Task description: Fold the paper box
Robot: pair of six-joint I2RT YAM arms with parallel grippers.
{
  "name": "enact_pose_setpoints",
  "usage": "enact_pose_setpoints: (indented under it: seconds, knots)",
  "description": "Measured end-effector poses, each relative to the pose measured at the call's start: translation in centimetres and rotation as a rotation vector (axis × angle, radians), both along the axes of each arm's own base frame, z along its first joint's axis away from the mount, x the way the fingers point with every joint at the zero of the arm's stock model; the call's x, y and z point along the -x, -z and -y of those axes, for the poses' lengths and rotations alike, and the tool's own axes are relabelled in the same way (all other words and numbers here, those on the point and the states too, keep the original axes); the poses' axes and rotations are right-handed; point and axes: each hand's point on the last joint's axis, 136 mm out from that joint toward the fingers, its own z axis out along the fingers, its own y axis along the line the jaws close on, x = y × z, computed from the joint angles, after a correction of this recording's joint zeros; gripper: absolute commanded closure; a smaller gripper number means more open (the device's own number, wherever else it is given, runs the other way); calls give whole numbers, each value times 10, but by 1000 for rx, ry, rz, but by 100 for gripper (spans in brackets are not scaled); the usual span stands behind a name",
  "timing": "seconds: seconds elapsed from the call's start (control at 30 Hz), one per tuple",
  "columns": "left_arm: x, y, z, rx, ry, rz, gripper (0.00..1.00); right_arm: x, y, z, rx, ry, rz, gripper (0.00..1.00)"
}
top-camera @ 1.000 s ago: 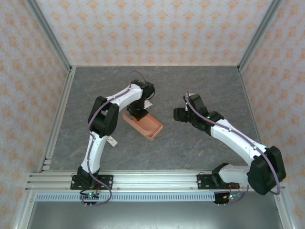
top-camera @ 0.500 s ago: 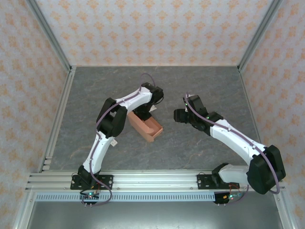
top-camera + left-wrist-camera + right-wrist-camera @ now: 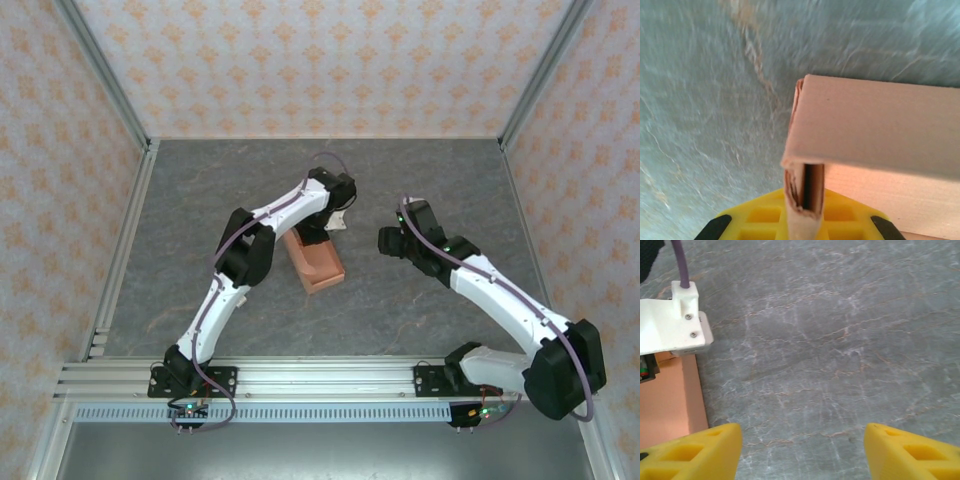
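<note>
Grey marbled table (image 3: 200, 200), with the paper box (image 3: 318, 266) turned steeper than a second ago.
Now further right, the left hand (image 3: 318, 232) is clenched on the box's end wall, the box trailing nearward from it; the right hand (image 3: 388, 240), released and wide, hangs apart, the box off to its left.

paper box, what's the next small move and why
Probably ease the right gripper toward the paper box to brace its free side. The left gripper is pinched on one folded wall, while the right one hangs open over the table, beside the box and touching nothing.
</note>
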Motion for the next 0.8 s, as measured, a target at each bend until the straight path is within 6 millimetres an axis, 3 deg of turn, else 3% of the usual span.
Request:
enact_pose_setpoints:
  seconds: [0.2, 0.4, 0.8]
  knots:
    - [-7, 0, 20, 13, 161, -1, 86, 1, -4, 18, 28, 51, 6, 34]
    - [-6, 6, 44, 20, 276, 4, 70, 3, 0, 27, 54, 75, -11, 34]
    - [-9, 3, 46, 11, 302, 21, 46, 4, 1, 28, 61, 79, -17, 34]
